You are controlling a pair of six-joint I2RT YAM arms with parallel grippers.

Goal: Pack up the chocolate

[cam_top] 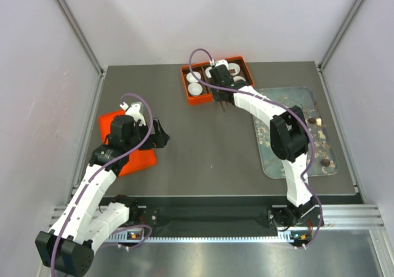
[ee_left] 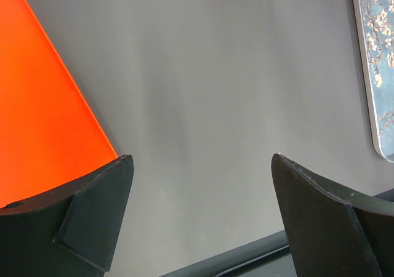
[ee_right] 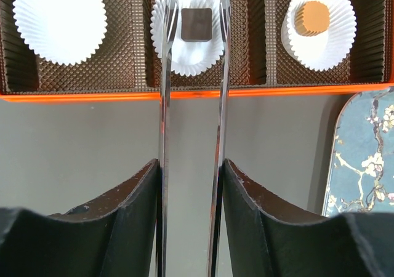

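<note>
An orange box (cam_top: pixel 184 83) with brown compartments stands at the back middle. In the right wrist view a dark square chocolate (ee_right: pixel 196 23) lies in the middle white paper cup. A tan round chocolate (ee_right: pixel 311 17) lies in the right cup. The left cup (ee_right: pixel 60 20) is empty. My right gripper (ee_right: pixel 191 163) is shut on metal tongs (ee_right: pixel 165 74). The tong tips stand apart on either side of the dark chocolate, not touching it. More chocolate lumps (cam_top: pixel 319 122) lie on the grey-blue tray (cam_top: pixel 289 95). My left gripper (ee_left: pixel 203 157) is open and empty over bare table.
An orange lid (cam_top: pixel 106 124) lies flat at the left, under my left arm, and shows beside my left gripper (ee_left: pixel 43 104). The blossom-print tray edge shows at the right of both wrist views (ee_left: pixel 378 55) (ee_right: pixel 369 160). Grey walls enclose the table.
</note>
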